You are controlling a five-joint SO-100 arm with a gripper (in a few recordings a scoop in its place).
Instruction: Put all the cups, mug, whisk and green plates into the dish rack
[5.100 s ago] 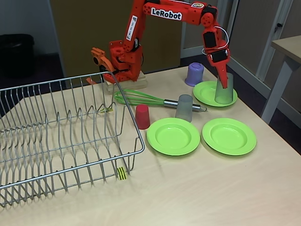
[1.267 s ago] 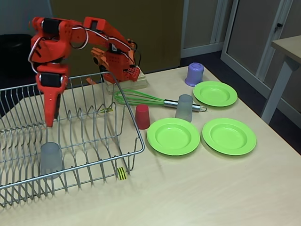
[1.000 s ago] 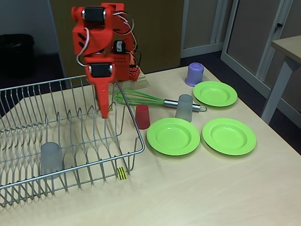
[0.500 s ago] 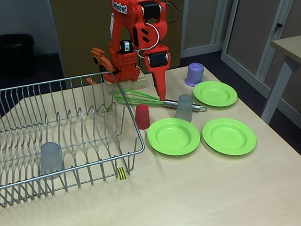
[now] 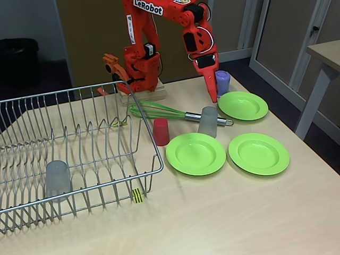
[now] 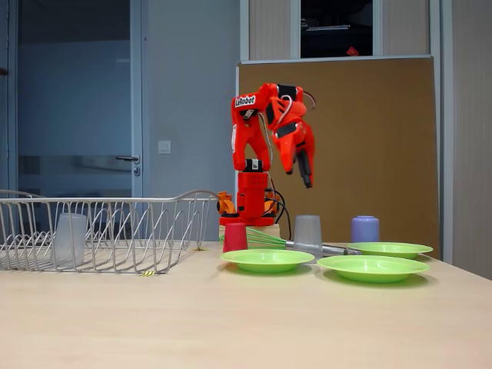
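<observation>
hanging from the orange arm, our two-finger gripper (image 5: 214,94) points down in a fixed view, its tip in the air just in front of the lilac-purple plastic mug (image 5: 223,83) and beside the far round lime-green plastic plate (image 5: 243,105); the fingers are partly open with nothing between them. we see the large silver wire dish rack (image 5: 154,169) on the left of the table, with one translucent grey plastic tumbler (image 5: 57,180) standing inside it near the front left. the second grey tumbler (image 5: 208,121) stands on the table, touching the steel handle of the green-wired balloon whisk (image 5: 159,111), which lies behind the short opaque red cup (image 5: 160,131). two more lime-green plates (image 5: 195,153) (image 5: 258,153) lie side by side at the front.

from the low side-on fixed view we see the gripper (image 6: 306,178) well above the table, empty, fingers partly open. the rack (image 6: 192,223) holds the grey tumbler (image 6: 69,240) at the left. the red cup (image 6: 235,237), the other grey tumbler (image 6: 307,231) and the mug (image 6: 364,229) stand behind the plates (image 6: 267,260) (image 6: 372,267) (image 6: 390,249), all on the table.
</observation>
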